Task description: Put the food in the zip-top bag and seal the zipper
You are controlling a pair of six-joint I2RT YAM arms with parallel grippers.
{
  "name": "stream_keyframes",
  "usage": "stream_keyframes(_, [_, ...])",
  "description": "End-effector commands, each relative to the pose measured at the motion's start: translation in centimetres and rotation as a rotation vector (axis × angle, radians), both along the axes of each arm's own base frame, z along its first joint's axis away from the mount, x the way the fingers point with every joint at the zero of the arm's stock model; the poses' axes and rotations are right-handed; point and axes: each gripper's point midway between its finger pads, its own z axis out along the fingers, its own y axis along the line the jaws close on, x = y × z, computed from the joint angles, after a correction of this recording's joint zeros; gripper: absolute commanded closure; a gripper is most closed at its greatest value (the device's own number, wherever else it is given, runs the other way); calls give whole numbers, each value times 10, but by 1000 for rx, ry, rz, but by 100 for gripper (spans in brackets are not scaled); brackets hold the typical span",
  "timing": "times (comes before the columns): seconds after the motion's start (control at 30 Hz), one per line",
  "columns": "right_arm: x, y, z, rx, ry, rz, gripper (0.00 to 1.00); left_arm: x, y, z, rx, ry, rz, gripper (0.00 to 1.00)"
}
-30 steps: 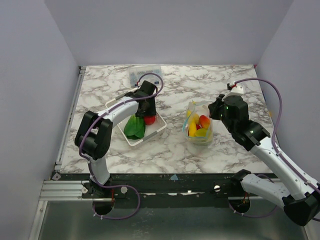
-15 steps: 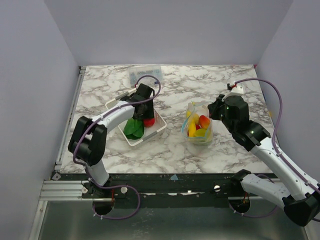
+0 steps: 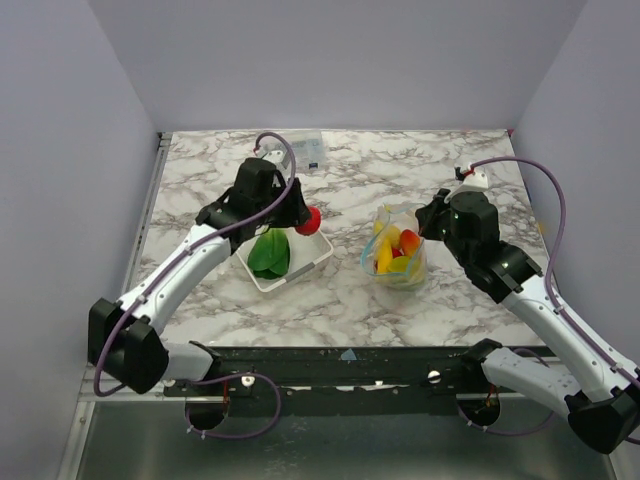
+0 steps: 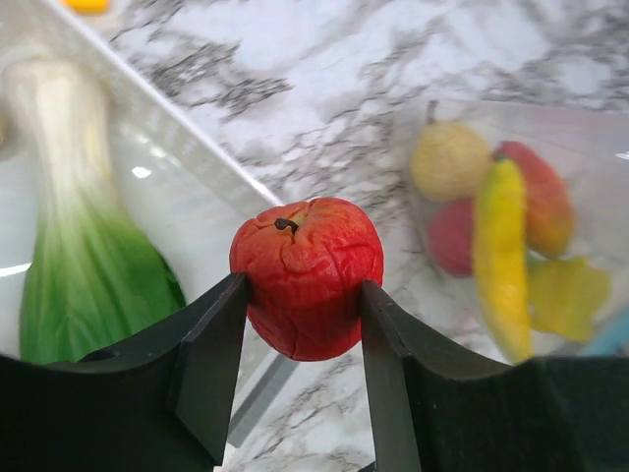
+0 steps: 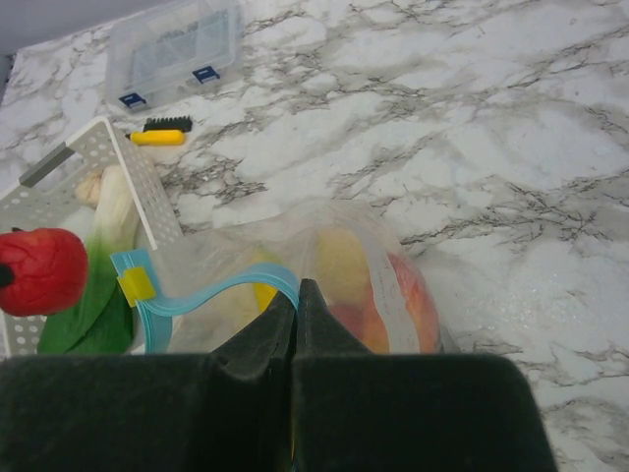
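My left gripper (image 3: 305, 222) is shut on a wrinkled red toy fruit (image 4: 307, 276) and holds it in the air over the right edge of the white tray (image 3: 312, 258); the fruit also shows in the top view (image 3: 311, 221) and the right wrist view (image 5: 41, 270). The clear zip-top bag (image 3: 400, 255) stands on the table with yellow, red and orange food (image 5: 344, 265) inside. My right gripper (image 5: 297, 295) is shut on the blue zipper strip (image 5: 211, 292) at the bag's mouth and holds it up. A green leafy vegetable (image 4: 84, 285) lies in the tray.
A rigid clear box with blue labels (image 5: 177, 49) sits at the back of the marble table. A small yellow and black brush (image 5: 162, 132) lies beside the tray. Grey walls enclose the table on three sides.
My left gripper has lifted the red fruit out of the tray and moved it up and to the right, toward the bag. The right gripper and the bag have stayed put.
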Motion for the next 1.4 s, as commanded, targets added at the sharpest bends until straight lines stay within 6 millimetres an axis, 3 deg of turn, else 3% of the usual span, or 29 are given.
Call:
stream_keyframes(0.0, [2,4,10,37,-36,7,99,-36,-39,68,-263,-184,-272,96])
stream_keyframes(0.13, [3,6,11,47,-38,16,99,-83,-73,120,-422,-342,-495,97])
stream_keyframes(0.27, [4,12,15,70,-43,36,99,-114,-104,142,-466,-416,-601,97])
stream_keyframes(0.37, [4,17,16,85,-41,52,99,-115,-125,138,-446,-394,-613,97])
stream_keyframes(0.63, [1,18,21,104,-48,61,99,-98,-161,93,-227,-278,-580,99])
stream_keyframes(0.7, [1,18,21,104,-47,61,99,-89,-165,85,-188,-245,-550,95])
stream_keyframes(0.83, [2,19,20,104,-45,63,99,-78,-172,79,-143,-214,-536,65])
stream_keyframes(1.07, [2,19,20,98,-43,65,99,-72,-168,87,-109,-243,-521,38])
stream_keyframes(1.13, [4,12,20,93,-46,44,99,-73,-163,91,-102,-259,-522,35])
stream_keyframes(1.23, [2,17,21,92,-47,60,99,-79,-150,95,-92,-275,-518,34])
stream_keyframes(1.37, [3,19,21,96,-46,68,99,-87,-130,75,-67,-241,-494,35])
